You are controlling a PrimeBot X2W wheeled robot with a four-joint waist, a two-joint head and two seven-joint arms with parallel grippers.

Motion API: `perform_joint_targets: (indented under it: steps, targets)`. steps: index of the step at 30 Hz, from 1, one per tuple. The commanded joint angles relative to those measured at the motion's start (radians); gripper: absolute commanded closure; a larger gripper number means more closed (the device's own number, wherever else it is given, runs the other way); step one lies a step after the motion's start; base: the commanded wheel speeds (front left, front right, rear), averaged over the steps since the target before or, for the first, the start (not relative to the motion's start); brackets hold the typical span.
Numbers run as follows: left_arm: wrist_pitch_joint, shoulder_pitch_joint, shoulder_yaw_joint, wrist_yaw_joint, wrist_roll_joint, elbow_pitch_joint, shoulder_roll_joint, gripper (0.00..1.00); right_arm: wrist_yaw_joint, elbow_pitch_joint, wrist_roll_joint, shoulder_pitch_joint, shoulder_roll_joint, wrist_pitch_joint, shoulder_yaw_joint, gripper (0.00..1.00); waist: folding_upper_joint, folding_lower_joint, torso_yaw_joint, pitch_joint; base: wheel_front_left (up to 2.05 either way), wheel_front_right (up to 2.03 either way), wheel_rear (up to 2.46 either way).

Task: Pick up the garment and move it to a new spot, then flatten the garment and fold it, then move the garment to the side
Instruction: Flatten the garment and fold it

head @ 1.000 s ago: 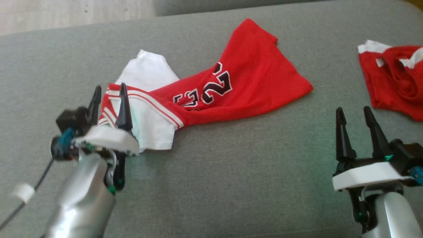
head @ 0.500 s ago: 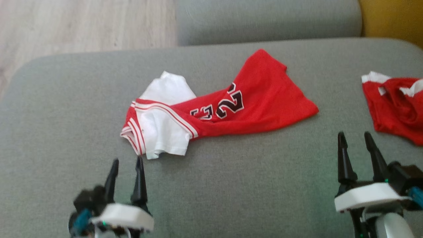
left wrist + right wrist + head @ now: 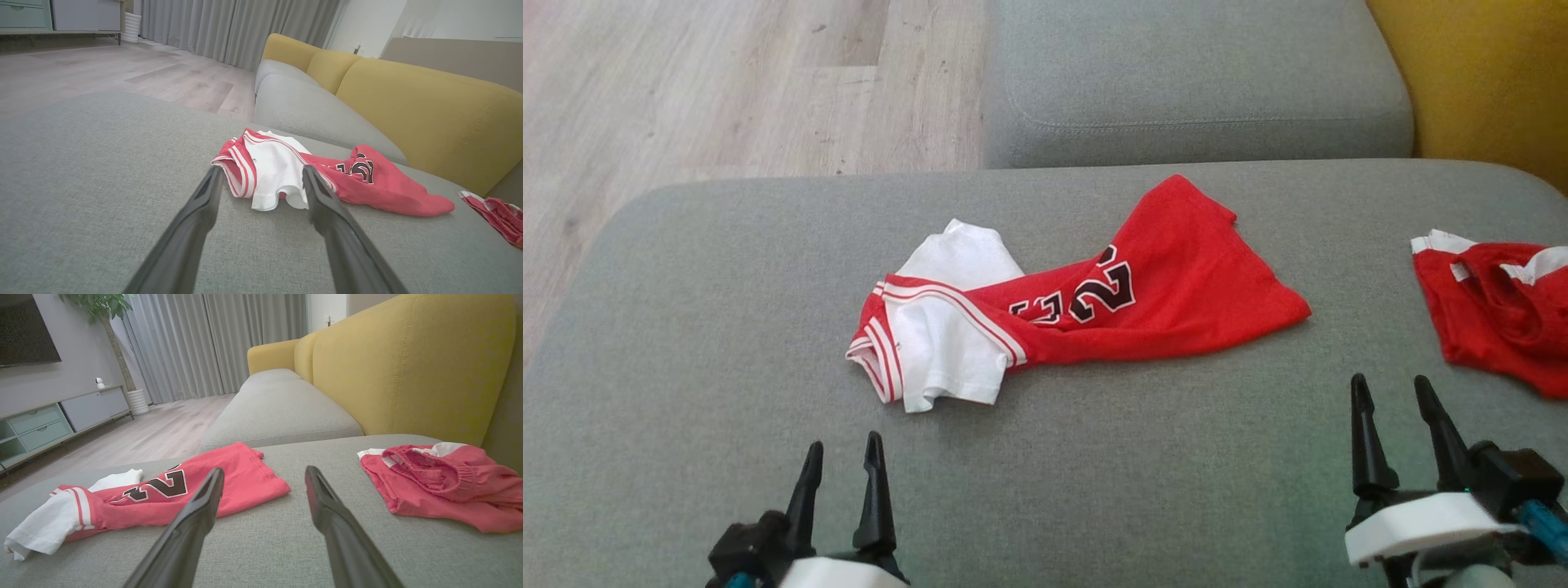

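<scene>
The garment (image 3: 1176, 286) is a red jersey with black numerals and white sleeves. It lies crumpled and partly bunched in the middle of the grey cushion (image 3: 686, 327), its white sleeve end toward my left side. My left gripper (image 3: 845, 445) stands open a short way in front of that sleeve end, apart from it and holding nothing. In the left wrist view the garment (image 3: 367, 183) lies just beyond my left gripper (image 3: 261, 169). My right gripper (image 3: 1389, 382) is open and empty at the lower right. The right wrist view has the garment (image 3: 245, 469) to the left of my right gripper (image 3: 264, 469).
A second crumpled red garment (image 3: 1494, 318) with white trim lies at the cushion's right edge. Behind it stands another grey seat cushion (image 3: 1192, 82), with the yellow backrest (image 3: 1478, 82) to its right. Wooden floor (image 3: 686, 82) lies past the cushion's far left edge.
My left gripper has drawn back from over the garment's white sleeve end toward me, open throughout. The head camera has tilted up, so the whole picture shifted. The garment lies as before.
</scene>
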Motion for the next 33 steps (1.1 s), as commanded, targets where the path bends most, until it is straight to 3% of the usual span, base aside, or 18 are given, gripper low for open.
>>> perform_joint_targets:
  steps: [1, 21, 24, 33]
  targets:
    - [-0.006, -0.030, 0.031, 0.011, 0.007, -0.042, 0.008, 0.00, 0.007, -0.023, -0.006, -0.025, -0.006, -0.018, 0.026, 0.00, -0.0001, 0.0002, -0.002, -0.003, 0.00, 0.00, 0.00]
    - [0.067, -0.033, 0.010, 0.025, -0.008, -0.064, 0.027, 0.00, 0.007, 0.028, -0.024, -0.040, -0.006, -0.025, 0.064, 0.00, -0.0001, 0.0002, -0.013, 0.009, 0.00, 0.00, 0.00]
    - [0.097, -0.057, 0.003, 0.016, -0.022, -0.032, 0.019, 0.00, 0.007, 0.027, -0.025, -0.045, -0.006, -0.023, 0.071, 0.00, -0.0001, 0.0002, -0.019, 0.017, 0.00, 0.00, 0.00]
    - [0.171, -0.228, 0.047, -0.035, -0.151, 0.266, -0.057, 0.00, 0.007, 0.009, -0.038, -0.060, -0.006, 0.002, 0.102, 0.00, -0.0001, 0.0002, -0.067, 0.070, 0.00, 0.00, 0.00]
